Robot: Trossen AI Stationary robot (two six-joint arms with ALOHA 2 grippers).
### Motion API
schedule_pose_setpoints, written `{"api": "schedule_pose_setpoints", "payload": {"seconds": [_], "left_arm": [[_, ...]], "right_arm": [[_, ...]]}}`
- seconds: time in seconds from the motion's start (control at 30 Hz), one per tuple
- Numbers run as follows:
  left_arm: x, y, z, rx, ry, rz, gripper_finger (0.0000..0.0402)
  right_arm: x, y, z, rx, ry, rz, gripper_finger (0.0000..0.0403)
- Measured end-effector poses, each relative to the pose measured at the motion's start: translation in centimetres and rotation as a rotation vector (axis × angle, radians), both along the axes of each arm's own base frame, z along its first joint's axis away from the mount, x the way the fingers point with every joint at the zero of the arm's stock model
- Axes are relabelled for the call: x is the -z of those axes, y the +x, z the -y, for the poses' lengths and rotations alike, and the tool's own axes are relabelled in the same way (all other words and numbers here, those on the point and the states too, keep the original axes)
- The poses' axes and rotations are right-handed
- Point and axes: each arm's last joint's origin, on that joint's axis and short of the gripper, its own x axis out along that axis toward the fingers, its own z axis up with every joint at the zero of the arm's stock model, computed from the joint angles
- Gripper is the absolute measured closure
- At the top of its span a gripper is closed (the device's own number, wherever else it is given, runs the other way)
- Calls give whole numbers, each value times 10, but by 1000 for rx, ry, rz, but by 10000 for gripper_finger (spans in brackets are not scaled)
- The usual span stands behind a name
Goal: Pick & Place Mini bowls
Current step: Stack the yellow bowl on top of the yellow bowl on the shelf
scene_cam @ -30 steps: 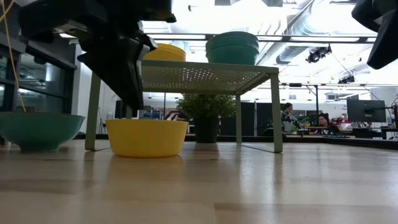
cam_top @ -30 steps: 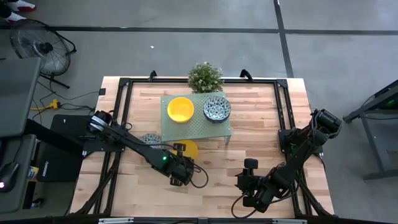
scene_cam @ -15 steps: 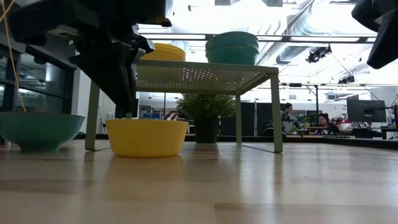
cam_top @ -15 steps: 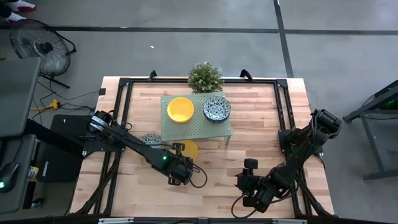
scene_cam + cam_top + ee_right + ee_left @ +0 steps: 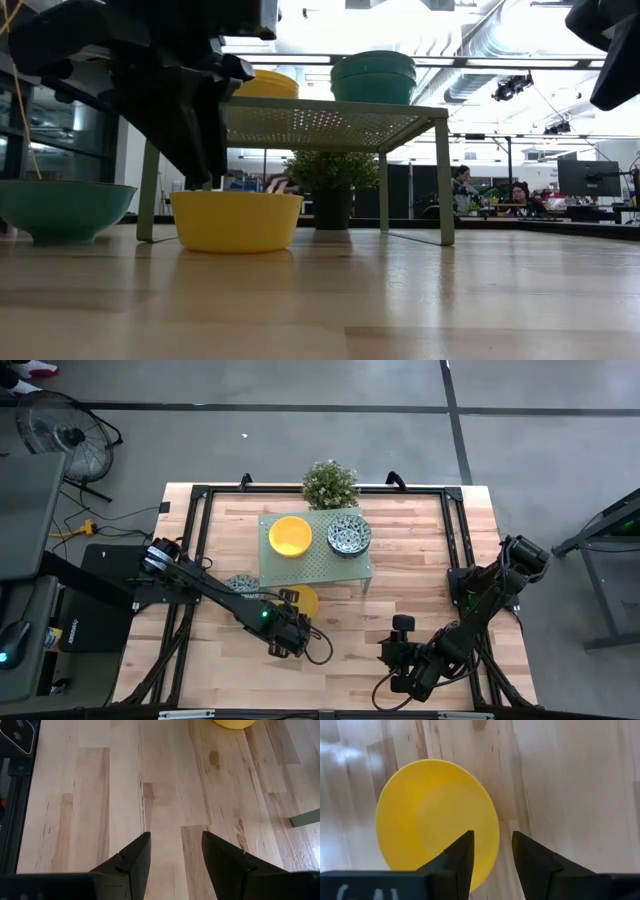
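One yellow mini bowl (image 5: 306, 600) sits on its base on the table, just in front of the green rack (image 5: 316, 565). My left gripper (image 5: 492, 850) hovers over it, open, one finger over the bowl's hollow and one outside its rim (image 5: 496, 832); in the low view the fingers (image 5: 205, 165) end just above the bowl (image 5: 236, 220). A patterned mini bowl (image 5: 240, 584) rests on the table left of the rack. On the rack stand a yellow bowl (image 5: 291, 536) and a patterned bowl (image 5: 349, 536). My right gripper (image 5: 172, 852) waits open over bare wood near the front edge (image 5: 392, 660).
A small potted plant (image 5: 331, 483) stands behind the rack at the far edge. The rack's legs (image 5: 444, 180) stand on the table, with room beneath its perforated top. A black frame (image 5: 200, 520) borders the tabletop. Bare wood lies between the two grippers.
My left gripper has shifted slightly toward the table's left edge above the yellow bowl on the table. The bowl has stayed where it was.
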Motion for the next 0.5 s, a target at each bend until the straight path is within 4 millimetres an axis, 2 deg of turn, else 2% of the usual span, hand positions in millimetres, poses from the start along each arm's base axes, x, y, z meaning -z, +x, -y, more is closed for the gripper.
{"api": "schedule_pose_setpoints", "payload": {"seconds": [0.17,0.5], "left_arm": [[18,3,-1,20,37,-75,273],[20,4,-2,13,72,-67,273]], "right_arm": [[0,0,0,0,0,0,238],[0,0,0,0,0,0,238]]}}
